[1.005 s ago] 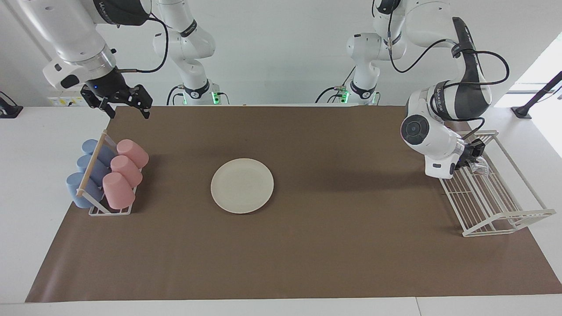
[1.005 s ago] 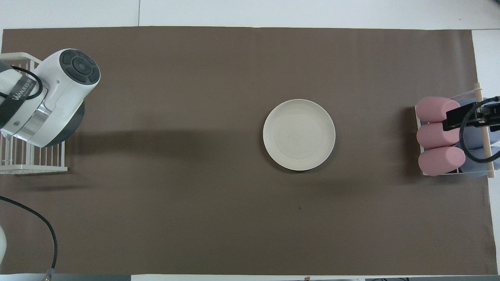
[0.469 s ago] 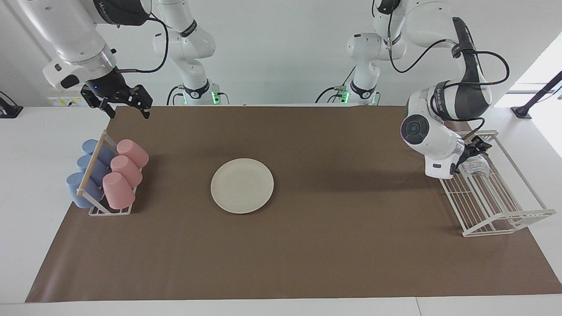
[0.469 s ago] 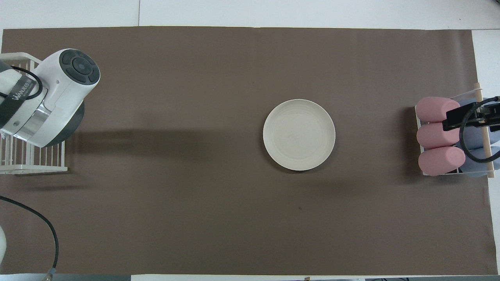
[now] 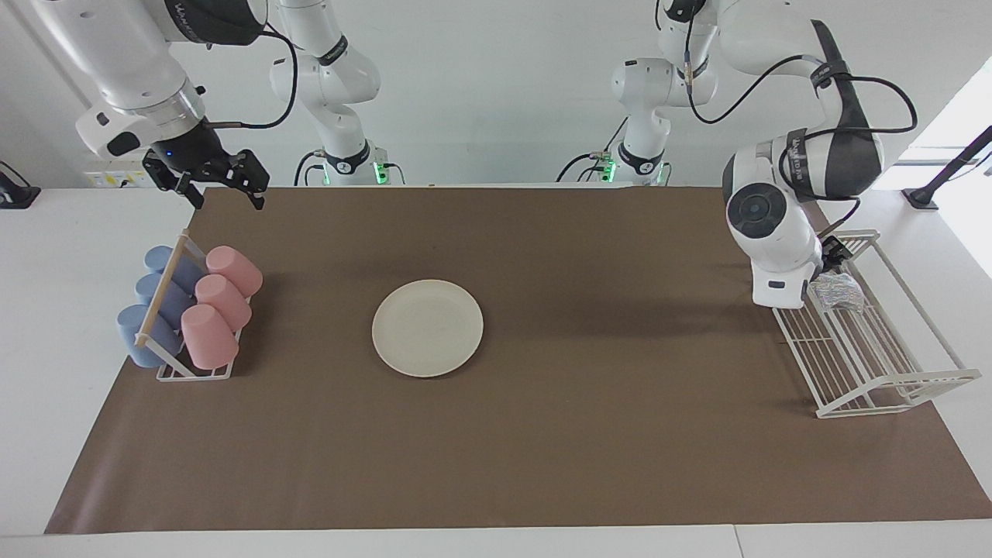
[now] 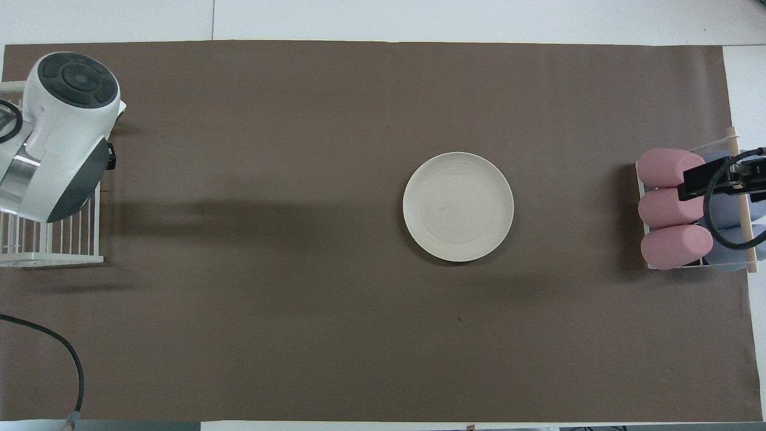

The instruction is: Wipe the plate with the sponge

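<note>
Mid-frame edge: left gripper [image 5: 835, 254], spread or not we cannot tell, over silvery-grey wrinkly sponge [image 5: 837, 293] in white wire rack [image 5: 845, 364]; we'd probably lift straight, clear of wires; right gripper [image 5: 208, 186] waits, spread; round cream-white plate [image 5: 427, 328] centre-frame.

Hidden and cut-off parts

From overhead, your left arm's wrist covers the sponge [image 5: 835, 292] and much of the wire rack [image 6: 51, 258], which also runs off the frame edge. In the facing view that wrist hides most of the left gripper [image 5: 831, 260]. Overhead, the frame edge crops the right gripper [image 6: 725, 179] and the blue cups [image 6: 725, 212].
</note>
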`<state>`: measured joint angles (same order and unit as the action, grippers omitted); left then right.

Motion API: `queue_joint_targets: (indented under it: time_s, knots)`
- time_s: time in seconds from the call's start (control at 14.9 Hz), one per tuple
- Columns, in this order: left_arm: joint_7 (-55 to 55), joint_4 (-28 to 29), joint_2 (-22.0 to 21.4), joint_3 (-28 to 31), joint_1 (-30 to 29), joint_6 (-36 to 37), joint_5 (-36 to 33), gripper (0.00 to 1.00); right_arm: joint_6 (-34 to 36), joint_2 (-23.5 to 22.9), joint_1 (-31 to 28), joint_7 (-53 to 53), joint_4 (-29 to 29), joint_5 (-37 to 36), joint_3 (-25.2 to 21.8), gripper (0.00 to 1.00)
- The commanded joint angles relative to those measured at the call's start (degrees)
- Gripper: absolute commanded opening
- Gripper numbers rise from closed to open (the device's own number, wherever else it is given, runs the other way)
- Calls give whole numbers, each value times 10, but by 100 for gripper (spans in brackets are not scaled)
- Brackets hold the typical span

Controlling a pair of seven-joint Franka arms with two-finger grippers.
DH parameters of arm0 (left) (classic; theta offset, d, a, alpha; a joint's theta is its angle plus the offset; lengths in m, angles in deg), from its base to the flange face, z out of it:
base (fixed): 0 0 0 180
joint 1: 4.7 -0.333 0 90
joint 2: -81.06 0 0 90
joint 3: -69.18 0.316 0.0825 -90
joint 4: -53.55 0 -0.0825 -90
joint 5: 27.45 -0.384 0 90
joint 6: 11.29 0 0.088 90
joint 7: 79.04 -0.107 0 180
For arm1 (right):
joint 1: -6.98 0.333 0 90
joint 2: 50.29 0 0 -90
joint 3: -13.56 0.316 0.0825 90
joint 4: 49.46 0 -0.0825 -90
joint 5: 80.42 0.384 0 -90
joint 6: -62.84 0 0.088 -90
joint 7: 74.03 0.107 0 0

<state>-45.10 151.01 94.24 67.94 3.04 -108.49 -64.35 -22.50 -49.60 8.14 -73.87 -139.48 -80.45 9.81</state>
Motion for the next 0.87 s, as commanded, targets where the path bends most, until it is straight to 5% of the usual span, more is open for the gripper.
queue_joint_targets:
  time_s: [0.0, 0.34, 0.8]
  knots:
    - [-21, -14, -43, 5, -9, 7, 103, 100, 5, -6, -2, 12, 10, -10, 2, 100]
    - [-150, -8, -143, 6, -55, 64, 298, 100, 5, -6, -1, 13, 10, -10, 2, 100]
    - [-212, -2, -184, 12, -56, 101, 380, 100, 8, -6, -1, 16, 10, -10, 2, 100]
